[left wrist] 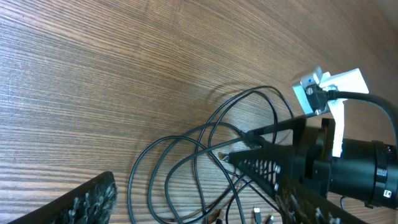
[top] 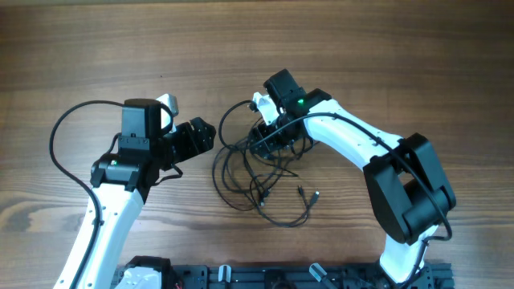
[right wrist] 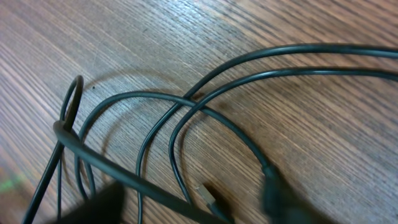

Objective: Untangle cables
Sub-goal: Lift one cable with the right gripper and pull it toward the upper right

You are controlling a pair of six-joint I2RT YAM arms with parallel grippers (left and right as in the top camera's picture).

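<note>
The cables [top: 259, 178] are thin black wires lying in a tangle of overlapping loops at the table's middle, with small plug ends [top: 309, 195] at the right. My left gripper [top: 210, 136] is open just left of the tangle; in the left wrist view its fingers [left wrist: 199, 211] straddle the loops [left wrist: 186, 162]. My right gripper [top: 257, 143] is low over the tangle's top. Its fingers [right wrist: 186, 208] are apart, with a metal plug [right wrist: 208, 196] and a raised strand [right wrist: 124, 171] between them. It also shows in the left wrist view [left wrist: 239, 148].
The wooden table [top: 385, 48] surrounds the tangle. A thicker black robot cable [top: 60, 128] arcs out left of the left arm. A black rail [top: 273, 277] runs along the front edge.
</note>
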